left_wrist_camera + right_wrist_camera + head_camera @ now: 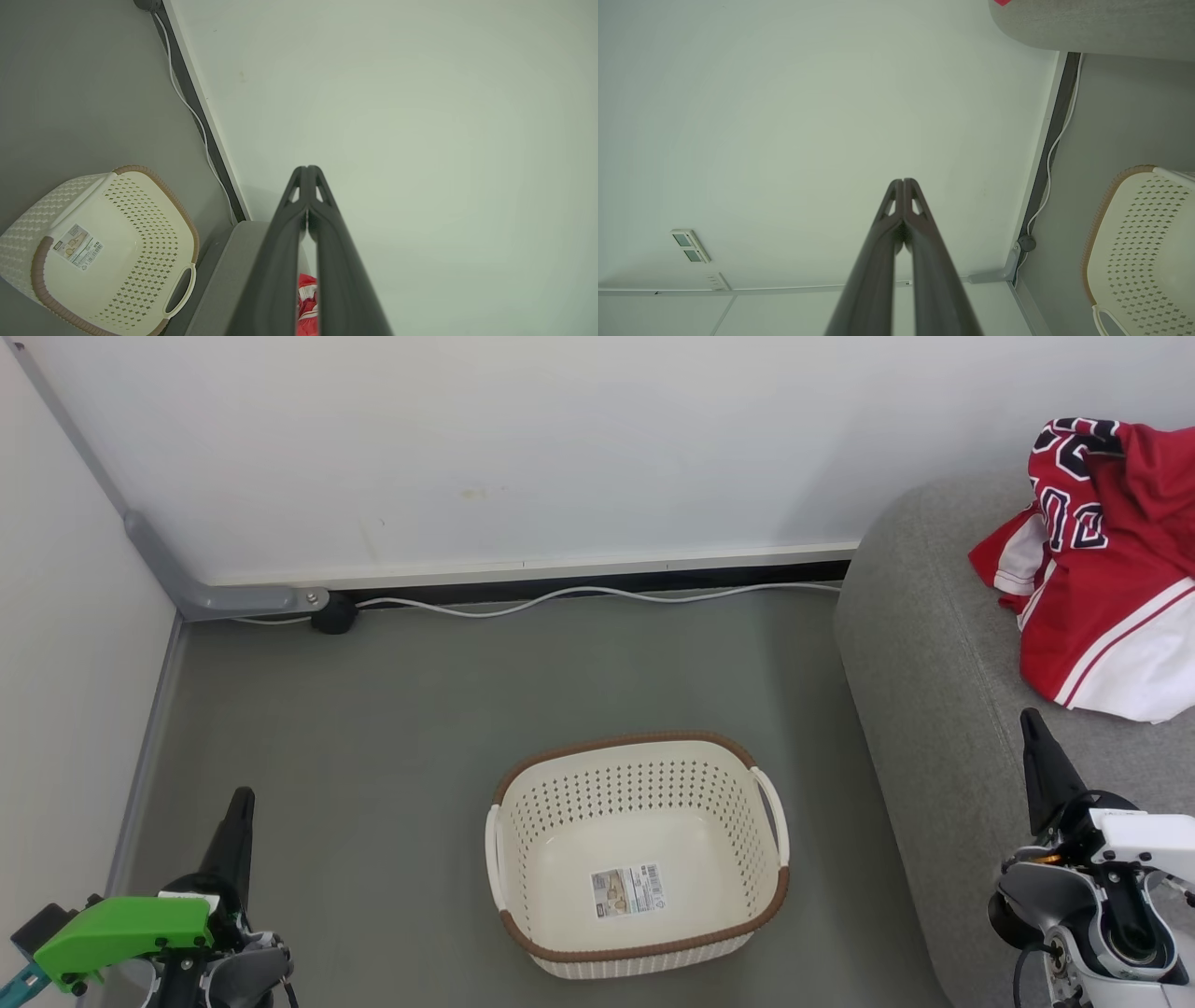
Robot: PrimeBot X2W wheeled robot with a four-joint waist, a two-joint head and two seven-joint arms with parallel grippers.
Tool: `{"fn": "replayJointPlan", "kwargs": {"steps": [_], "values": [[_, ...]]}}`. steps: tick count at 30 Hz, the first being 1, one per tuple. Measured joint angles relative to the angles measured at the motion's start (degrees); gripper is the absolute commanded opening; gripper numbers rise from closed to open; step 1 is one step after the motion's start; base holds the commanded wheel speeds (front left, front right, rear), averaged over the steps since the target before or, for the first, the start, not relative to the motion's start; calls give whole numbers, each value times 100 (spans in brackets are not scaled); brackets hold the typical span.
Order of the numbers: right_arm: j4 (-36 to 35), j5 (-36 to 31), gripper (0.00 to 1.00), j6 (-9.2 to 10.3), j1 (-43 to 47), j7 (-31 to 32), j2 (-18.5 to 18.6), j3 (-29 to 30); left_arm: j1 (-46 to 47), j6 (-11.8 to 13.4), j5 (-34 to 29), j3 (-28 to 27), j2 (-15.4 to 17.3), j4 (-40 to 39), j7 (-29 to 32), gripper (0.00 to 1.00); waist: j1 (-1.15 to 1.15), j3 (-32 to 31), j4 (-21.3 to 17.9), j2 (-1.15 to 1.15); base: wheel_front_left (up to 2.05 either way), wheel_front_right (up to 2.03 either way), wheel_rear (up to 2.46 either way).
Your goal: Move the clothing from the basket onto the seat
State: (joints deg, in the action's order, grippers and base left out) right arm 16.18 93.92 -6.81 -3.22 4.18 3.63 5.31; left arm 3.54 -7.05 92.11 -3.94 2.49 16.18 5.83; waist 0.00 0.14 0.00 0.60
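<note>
The clothing lies heaped on the seat, its black, white-edged numerals folded (a 2 shows, the rest is creased). The basket stands on the floor just beside the seat. Its bottom bears a sticker with a barcode, the print too small to read. The left tool and right tool are both pressed together, pinching nothing.
</note>
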Motion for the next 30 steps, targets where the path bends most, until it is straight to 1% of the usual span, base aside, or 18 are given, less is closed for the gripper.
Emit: {"fn": "replayJointPlan", "kwargs": {"steps": [30], "values": [[-4, 0, 0, 0, -8, 18, -2, 13, 0, -1, 0, -7, -2, -4, 0, 0, 0, 2, 0, 0, 0, 0, 0]]}}
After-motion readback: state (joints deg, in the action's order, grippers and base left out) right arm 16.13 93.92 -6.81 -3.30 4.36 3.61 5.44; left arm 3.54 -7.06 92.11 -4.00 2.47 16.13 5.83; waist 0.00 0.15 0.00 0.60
